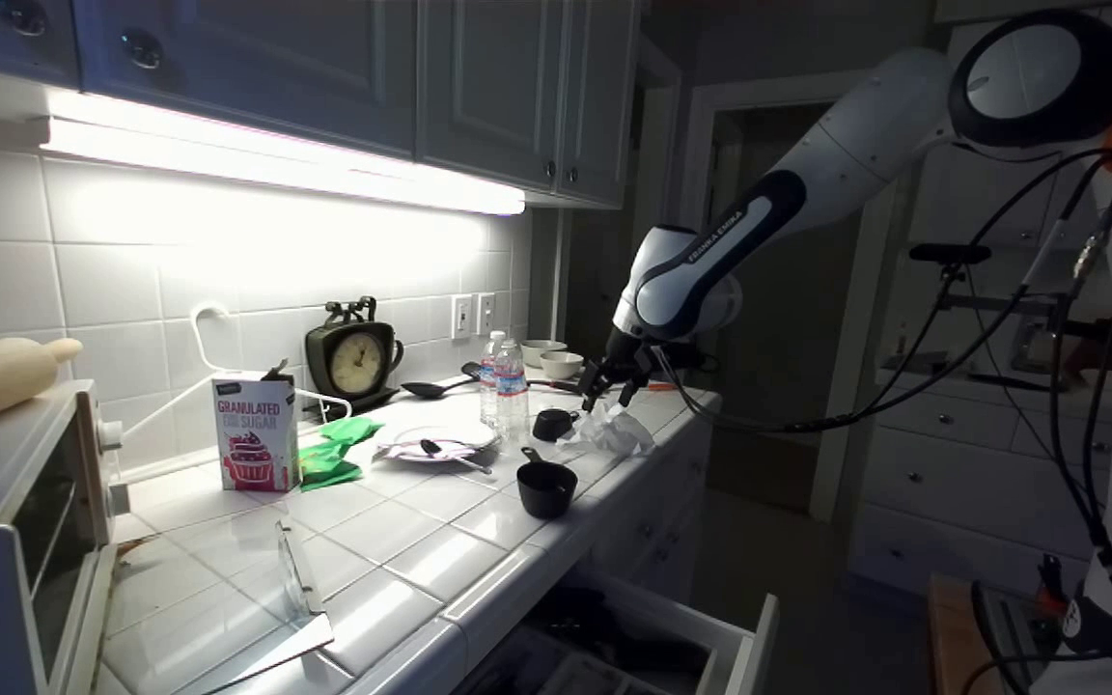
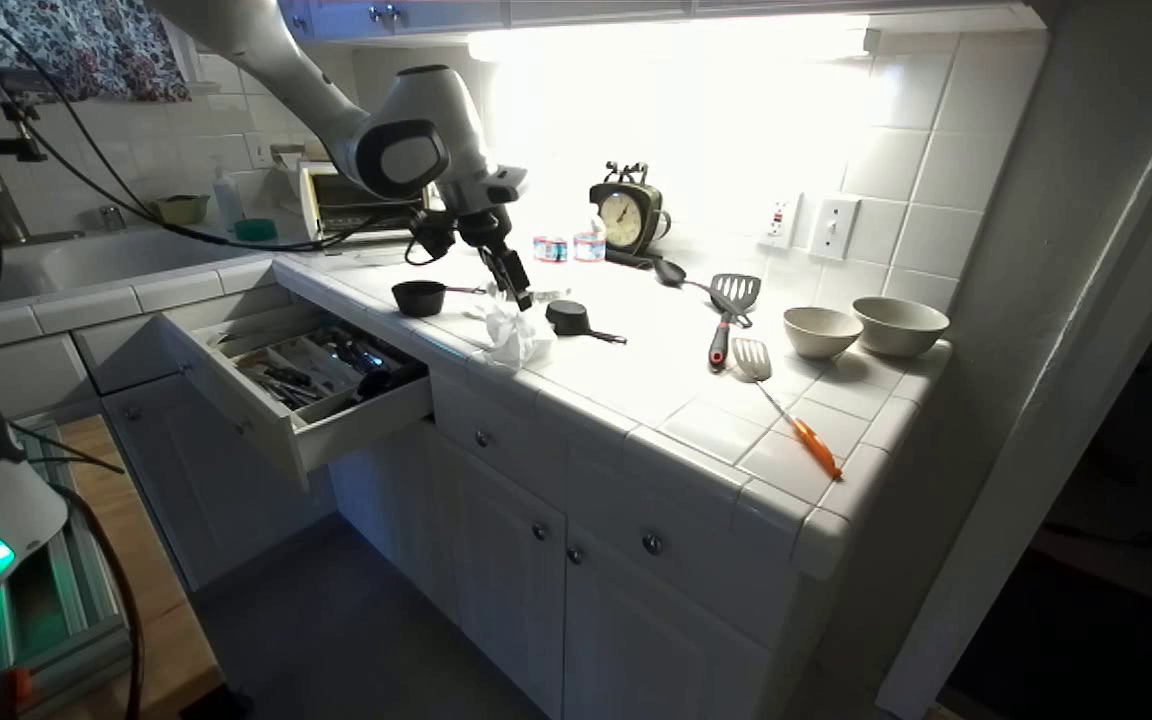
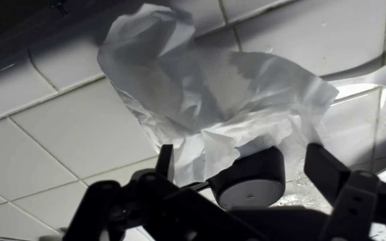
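Note:
My gripper (image 3: 241, 150) is open over the white tiled counter, its two fingers spread wide. Crumpled white paper or thin plastic (image 3: 193, 97) lies just beyond and between the fingertips; whether they touch it I cannot tell. An upturned small black pot (image 3: 251, 180) shows between the fingers in the wrist view, its handle partly hidden behind the left finger. In both exterior views the gripper (image 1: 608, 398) hangs right above the crumpled sheet (image 2: 513, 335), beside the upturned pot (image 2: 568, 318). A second black pot (image 1: 547, 489) stands upright nearer the toaster oven.
Two water bottles (image 1: 512, 386), a plate (image 1: 392, 450), a sugar box (image 1: 257, 434) and a clock (image 1: 353, 357) stand along the counter. Below the edge, a drawer (image 2: 236, 405) is pulled out. Two bowls (image 2: 821, 335) and an orange-handled spatula (image 2: 814, 445) lie toward the counter's end.

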Controlling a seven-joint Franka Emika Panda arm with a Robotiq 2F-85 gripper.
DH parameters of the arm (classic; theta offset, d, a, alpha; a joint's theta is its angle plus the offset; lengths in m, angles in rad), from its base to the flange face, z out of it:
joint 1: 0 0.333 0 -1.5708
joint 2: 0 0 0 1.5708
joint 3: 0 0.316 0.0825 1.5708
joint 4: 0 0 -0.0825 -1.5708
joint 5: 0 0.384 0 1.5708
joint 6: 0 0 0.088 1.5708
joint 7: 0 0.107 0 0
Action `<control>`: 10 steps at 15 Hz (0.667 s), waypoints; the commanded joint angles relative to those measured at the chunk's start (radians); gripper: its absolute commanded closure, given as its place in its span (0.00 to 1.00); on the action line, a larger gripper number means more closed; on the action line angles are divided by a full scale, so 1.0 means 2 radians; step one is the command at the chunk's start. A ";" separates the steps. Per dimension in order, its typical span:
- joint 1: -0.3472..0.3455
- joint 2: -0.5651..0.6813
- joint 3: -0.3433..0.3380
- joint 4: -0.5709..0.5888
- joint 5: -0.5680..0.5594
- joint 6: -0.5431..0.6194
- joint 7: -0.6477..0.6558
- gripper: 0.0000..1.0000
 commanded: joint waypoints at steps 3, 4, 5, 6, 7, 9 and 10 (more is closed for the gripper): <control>0.025 -0.005 -0.047 -0.009 -0.065 -0.029 0.072 0.00; 0.026 -0.002 -0.049 -0.009 -0.071 -0.039 0.079 0.00; 0.028 0.000 -0.050 -0.009 -0.075 -0.049 0.086 0.00; 0.029 0.003 -0.051 -0.009 -0.079 -0.055 0.093 0.00; 0.029 0.005 -0.049 -0.010 -0.079 -0.059 0.098 0.00; 0.031 0.012 -0.047 -0.012 -0.079 -0.059 0.107 0.00; 0.030 0.017 -0.045 -0.014 -0.076 -0.047 0.106 0.00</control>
